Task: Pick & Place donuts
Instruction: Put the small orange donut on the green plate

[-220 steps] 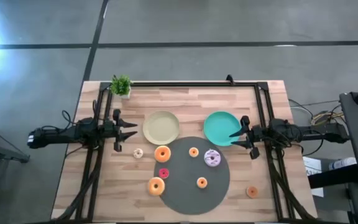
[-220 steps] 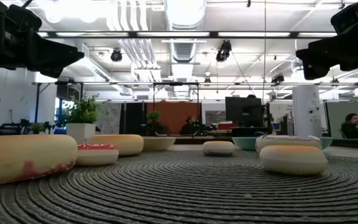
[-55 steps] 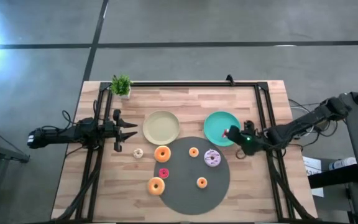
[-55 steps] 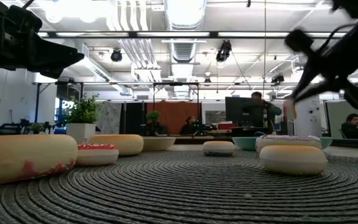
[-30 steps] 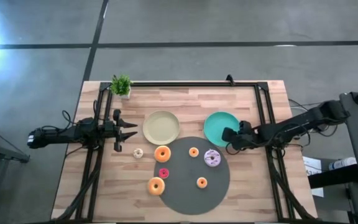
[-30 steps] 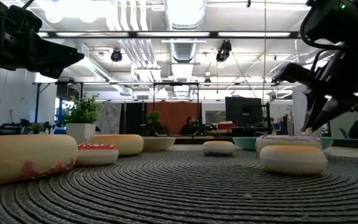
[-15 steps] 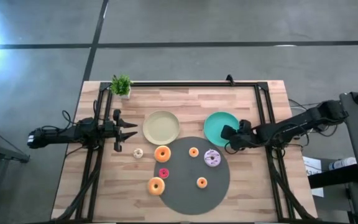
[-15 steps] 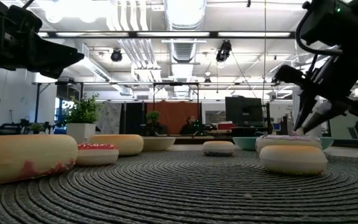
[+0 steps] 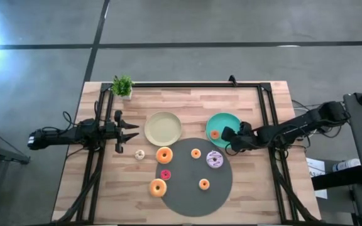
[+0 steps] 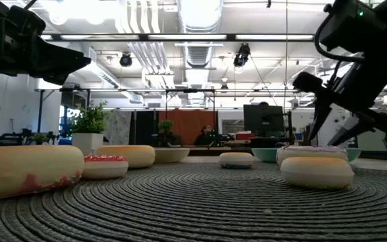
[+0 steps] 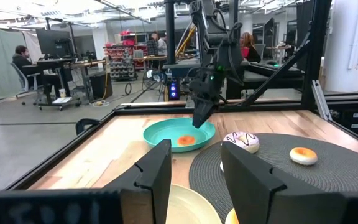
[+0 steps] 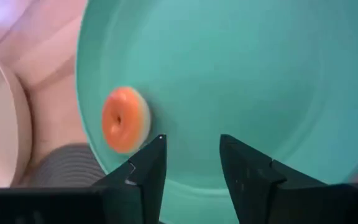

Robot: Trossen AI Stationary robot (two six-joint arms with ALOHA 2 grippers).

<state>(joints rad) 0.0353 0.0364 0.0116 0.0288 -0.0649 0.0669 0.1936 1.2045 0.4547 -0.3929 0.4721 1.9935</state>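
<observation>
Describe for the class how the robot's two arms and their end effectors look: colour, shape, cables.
Both arms are dark, slim and jointed. The left end effector and right end effector each carry two black, angular, wedge-shaped fingers. Dark cables trail from the right arm by the table edge.

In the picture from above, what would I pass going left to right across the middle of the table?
Left gripper → cream plate → small orange donut lying on the teal plate → right gripper, fingers apart just beside that donut.
</observation>
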